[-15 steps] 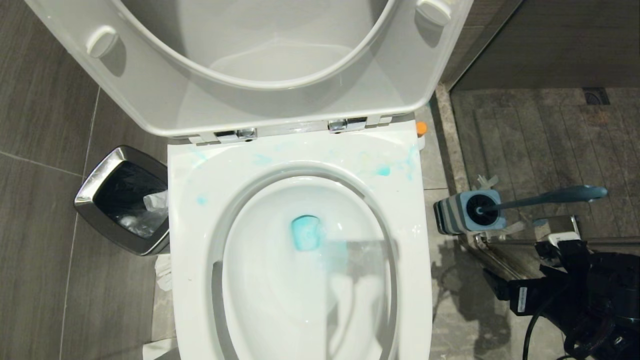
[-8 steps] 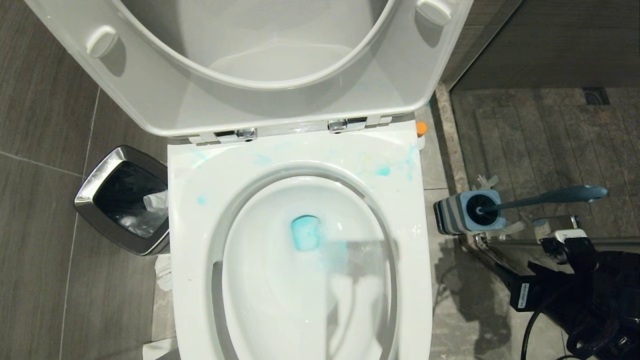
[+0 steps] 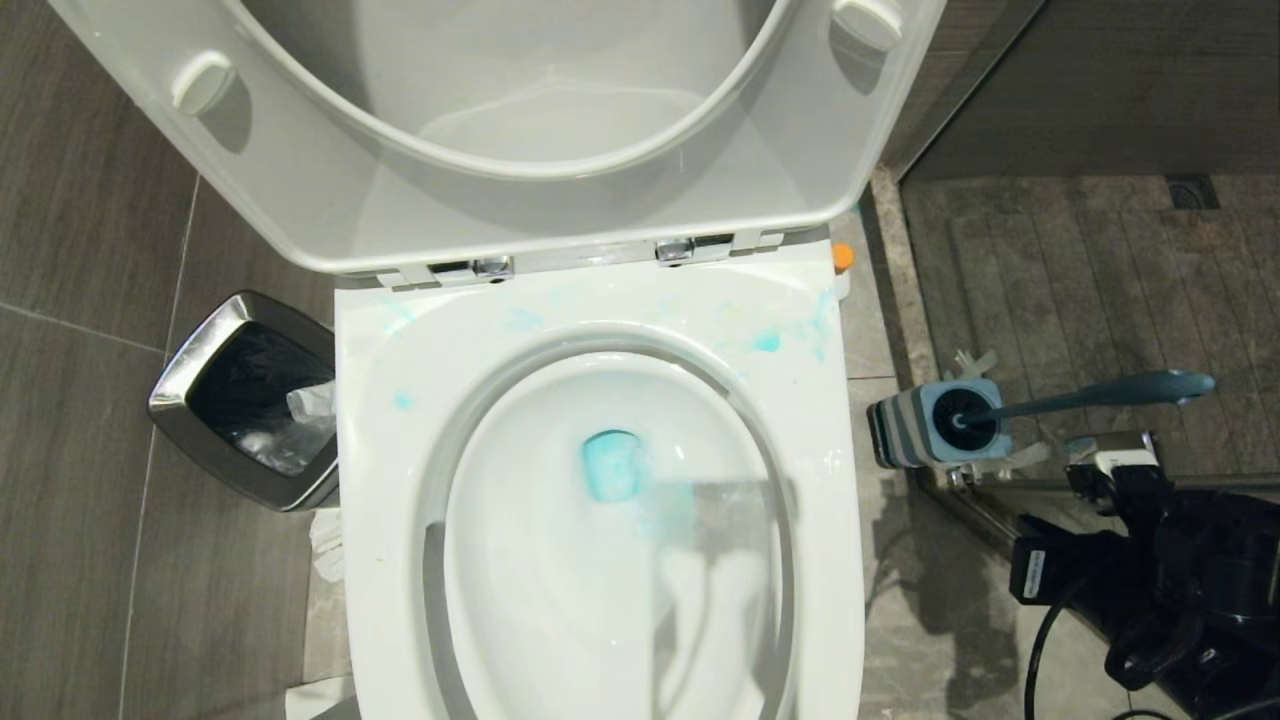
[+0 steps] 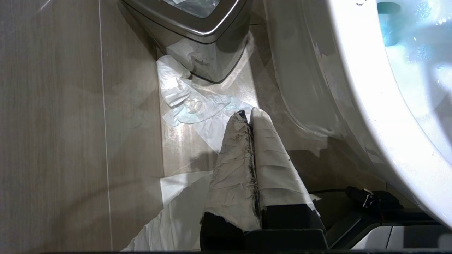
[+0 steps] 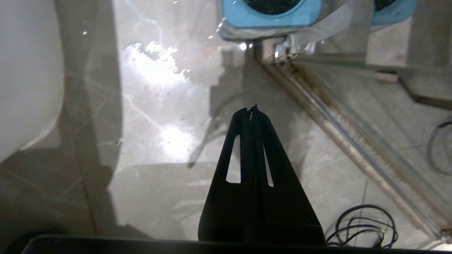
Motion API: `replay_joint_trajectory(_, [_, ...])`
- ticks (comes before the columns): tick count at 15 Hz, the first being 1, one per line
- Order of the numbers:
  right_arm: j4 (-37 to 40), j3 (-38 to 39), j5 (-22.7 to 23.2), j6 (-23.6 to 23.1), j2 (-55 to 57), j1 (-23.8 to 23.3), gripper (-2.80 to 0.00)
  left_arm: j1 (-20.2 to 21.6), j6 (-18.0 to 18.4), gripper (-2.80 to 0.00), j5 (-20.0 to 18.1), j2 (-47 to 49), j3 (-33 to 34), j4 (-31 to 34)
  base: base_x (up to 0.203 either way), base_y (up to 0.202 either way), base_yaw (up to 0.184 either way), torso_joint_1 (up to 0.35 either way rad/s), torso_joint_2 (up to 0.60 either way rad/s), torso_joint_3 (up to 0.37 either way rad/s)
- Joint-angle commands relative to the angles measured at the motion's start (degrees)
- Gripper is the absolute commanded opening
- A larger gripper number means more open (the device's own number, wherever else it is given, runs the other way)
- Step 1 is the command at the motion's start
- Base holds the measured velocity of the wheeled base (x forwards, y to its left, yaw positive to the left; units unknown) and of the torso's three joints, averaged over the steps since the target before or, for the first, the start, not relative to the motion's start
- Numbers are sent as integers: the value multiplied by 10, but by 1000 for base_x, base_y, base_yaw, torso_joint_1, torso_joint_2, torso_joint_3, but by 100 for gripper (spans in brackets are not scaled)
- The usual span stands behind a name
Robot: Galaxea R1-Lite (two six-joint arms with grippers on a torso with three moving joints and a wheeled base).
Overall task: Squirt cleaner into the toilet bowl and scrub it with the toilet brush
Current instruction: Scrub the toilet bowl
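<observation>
The right claw (image 5: 251, 109) hung over the floor with its black fingers pressed together, holding nothing — near the square grey-blue holder (image 3: 940, 422). The left claw (image 4: 247, 118), white-wrapped and likewise closed, idled beside the steel-rimmed bin (image 4: 197, 24). Teal cleaner already pooled in the glossy white toilet bowl (image 3: 600, 600); scrubbing was judged next. That required reopening around the slim teal toilet brush (image 3: 1100, 392) handle — further off, in its holder.

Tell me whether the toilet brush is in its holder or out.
In. The toilet brush has its head down in the square holder beside the toilet bowl, its handle leaning out; nothing grips it.
</observation>
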Motion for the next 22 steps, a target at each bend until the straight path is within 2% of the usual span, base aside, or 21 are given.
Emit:
replay_joint_trajectory(1, [-5, -9, -4, -2, 13, -2, 0, 0, 0, -280, 0, 0, 0, 0, 0, 0, 0, 0, 0, 0])
replay_joint_trajectory(6, [-8, -19, -4, -11, 9, -4, 0, 0, 0, -280, 0, 0, 0, 0, 0, 0, 0, 0, 0, 0])
replay_joint_trajectory(12, [-70, -71, 7, -34, 37, -53, 0, 0, 0, -280, 0, 1, 0, 0, 0, 0, 0, 0, 0, 0])
replay_joint_trajectory(19, [-163, -98, 62, -139, 68, -83, 0, 0, 0, -280, 0, 0, 0, 0, 0, 0, 0, 0, 0, 0])
replay_joint_trajectory(22, [-179, -104, 112, -189, 73, -115, 0, 0, 0, -280, 0, 1, 0, 0, 0, 0, 0, 0, 0, 0])
